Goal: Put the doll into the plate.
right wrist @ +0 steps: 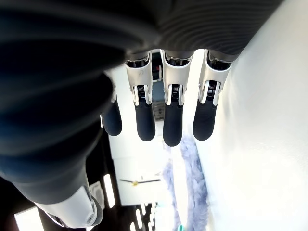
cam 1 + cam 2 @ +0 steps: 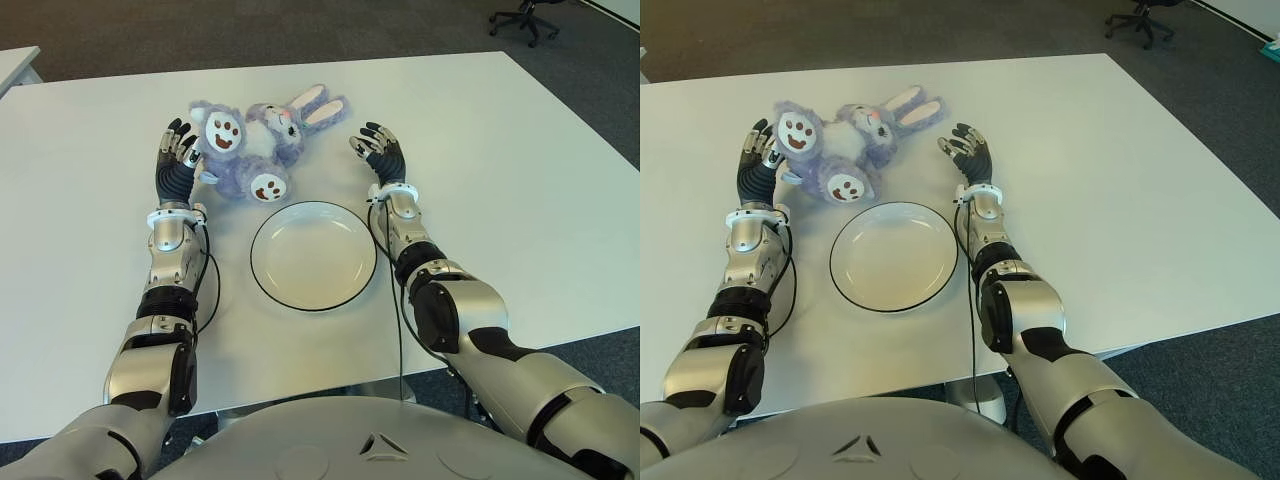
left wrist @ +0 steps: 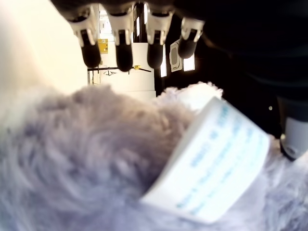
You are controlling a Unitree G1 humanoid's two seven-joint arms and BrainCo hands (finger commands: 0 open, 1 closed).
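Left eye view: the doll (image 2: 258,140), a purple plush rabbit with white foot pads and pink-lined ears, lies on the table (image 2: 500,170) just beyond the plate (image 2: 313,255), not in it. The plate is white with a dark rim and holds nothing. The left hand (image 2: 178,160) stands at the doll's left side, palm turned toward it, fingers spread and extended; its fingertips are up against the fur by the raised foot, but they do not close around anything. In the left wrist view the fingers (image 3: 123,45) hang straight above the fur, with a white sewn-in label (image 3: 211,161) close to the camera. The right hand (image 2: 380,152) is on the doll's other side, near the ears yet apart from them, with bare table between. Its fingers are likewise spread and hold nothing; the right wrist view shows them (image 1: 172,118) straight, with a strip of purple fur farther off. The doll lies between the two hands.

The table is white and broad. Beyond it is dark grey carpet, and an office chair (image 2: 527,15) stands at the far right.
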